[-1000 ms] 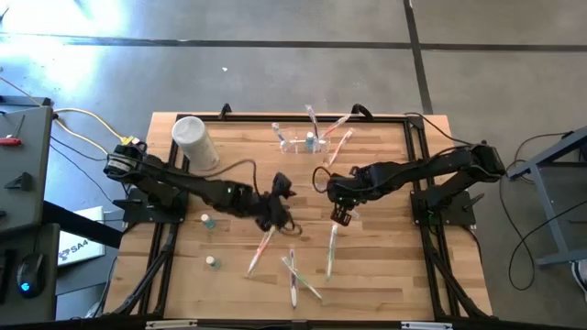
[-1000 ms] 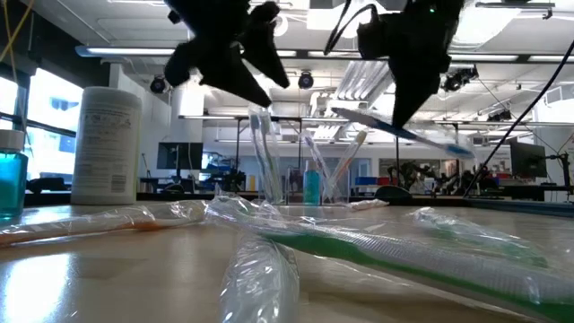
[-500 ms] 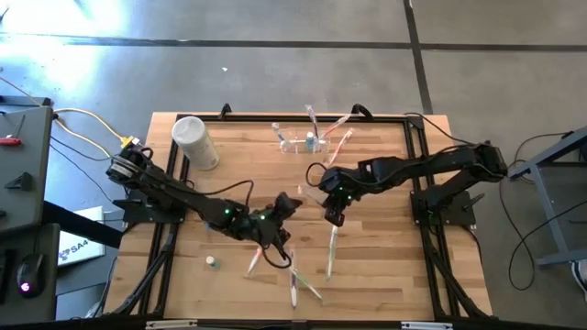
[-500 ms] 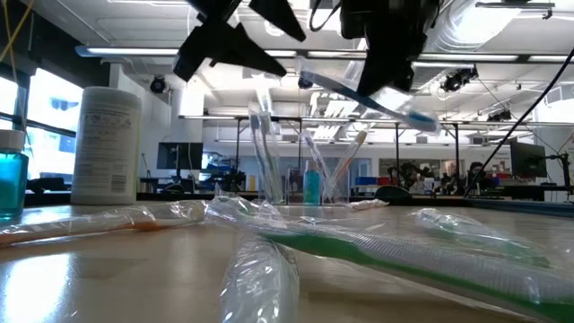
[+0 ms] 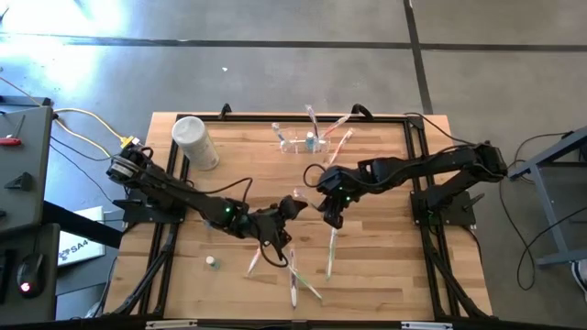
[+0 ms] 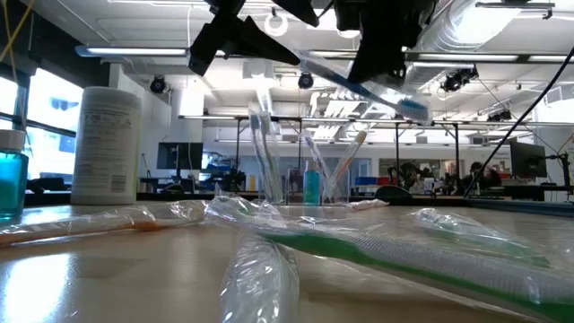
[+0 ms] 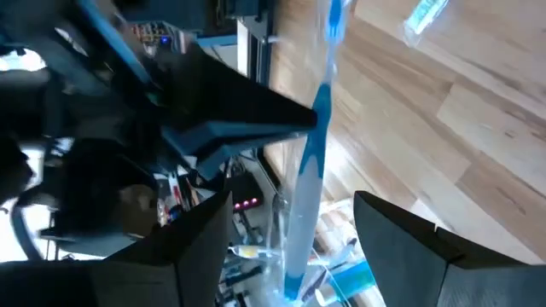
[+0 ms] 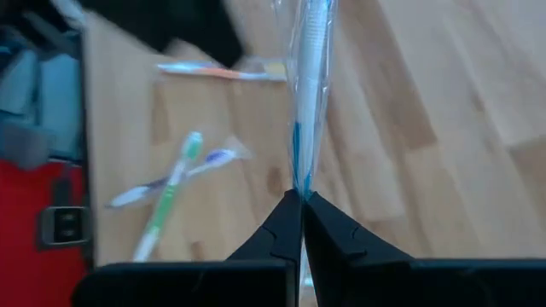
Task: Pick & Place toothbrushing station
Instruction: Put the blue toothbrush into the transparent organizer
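Note:
The toothbrushing station [image 5: 307, 142], a clear holder with brushes standing in it, sits at the table's far middle and shows again in the low view [image 6: 309, 184]. Above the table's middle, my right gripper [image 5: 328, 215] is shut on a blue toothbrush [image 6: 368, 85] in a clear wrapper. My left gripper [image 5: 298, 203] is open just left of it. Its two fingers stand on either side of the same toothbrush [image 7: 309, 170], apart from it. My right gripper pinches the wrapped toothbrush's shaft [image 8: 299, 175] between its two fingertips, partway along its length. The fingers slant down from the table's right side. The toothbrush is lifted clear of the table and tilted, with its blue head end [image 6: 414, 108] the lower one.
A white canister [image 5: 194, 142] stands at the far left. Several wrapped toothbrushes [image 5: 293, 275] lie near the table's front middle, one green [image 6: 404, 251] close to the low camera. A small bottle [image 5: 211, 261] stands front left.
My left gripper has gone toward the table's right edge, up to the held toothbrush, and has rolled about its own axis; its fingers have stayed open. My right gripper has risen a little and tipped, carrying the blue toothbrush higher.

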Action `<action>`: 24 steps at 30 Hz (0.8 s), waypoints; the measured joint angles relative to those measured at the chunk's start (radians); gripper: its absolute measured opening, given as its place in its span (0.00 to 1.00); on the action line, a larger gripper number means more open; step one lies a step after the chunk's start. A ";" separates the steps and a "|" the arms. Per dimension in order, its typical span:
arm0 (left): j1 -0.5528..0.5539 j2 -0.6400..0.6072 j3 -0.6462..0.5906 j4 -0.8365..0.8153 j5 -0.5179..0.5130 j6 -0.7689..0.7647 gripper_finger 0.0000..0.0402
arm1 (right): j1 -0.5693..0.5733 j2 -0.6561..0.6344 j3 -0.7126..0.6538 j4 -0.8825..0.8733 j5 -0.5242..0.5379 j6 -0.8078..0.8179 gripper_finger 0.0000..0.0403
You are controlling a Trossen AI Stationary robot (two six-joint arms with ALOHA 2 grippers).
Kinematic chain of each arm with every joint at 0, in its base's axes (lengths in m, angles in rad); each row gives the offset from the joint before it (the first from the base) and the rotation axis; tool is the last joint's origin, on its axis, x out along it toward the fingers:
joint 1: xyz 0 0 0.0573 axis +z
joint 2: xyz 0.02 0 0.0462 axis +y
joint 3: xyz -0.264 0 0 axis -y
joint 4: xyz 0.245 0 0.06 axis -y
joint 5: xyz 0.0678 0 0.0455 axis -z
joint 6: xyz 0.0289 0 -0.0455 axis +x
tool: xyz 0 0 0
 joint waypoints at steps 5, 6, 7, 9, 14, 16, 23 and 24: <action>0.033 0.000 0.000 0.013 0.001 -0.007 0.60 | 0.000 0.000 0.000 0.070 -0.052 -0.004 0.01; 0.040 0.000 0.000 0.011 0.000 -0.008 0.60 | 0.000 0.000 0.000 0.076 -0.056 -0.004 0.01; 0.047 0.000 0.000 0.010 0.001 -0.011 0.60 | 0.000 0.000 0.000 0.079 -0.062 -0.005 0.01; 0.059 0.000 0.000 0.010 0.001 -0.011 0.60 | 0.000 0.000 0.000 0.079 -0.071 -0.007 0.01; 0.071 0.000 0.000 0.010 0.004 -0.021 0.60 | 0.000 0.000 0.000 0.079 -0.071 -0.022 0.01; 0.070 0.000 0.000 0.010 0.004 -0.034 0.60 | 0.000 0.000 0.000 0.079 -0.070 -0.022 0.01; 0.069 0.000 0.000 0.002 0.005 -0.035 0.59 | 0.000 0.000 0.000 0.079 -0.070 -0.023 0.01; 0.069 0.000 0.000 0.001 0.005 -0.035 0.57 | 0.000 0.000 0.000 0.079 -0.070 -0.023 0.01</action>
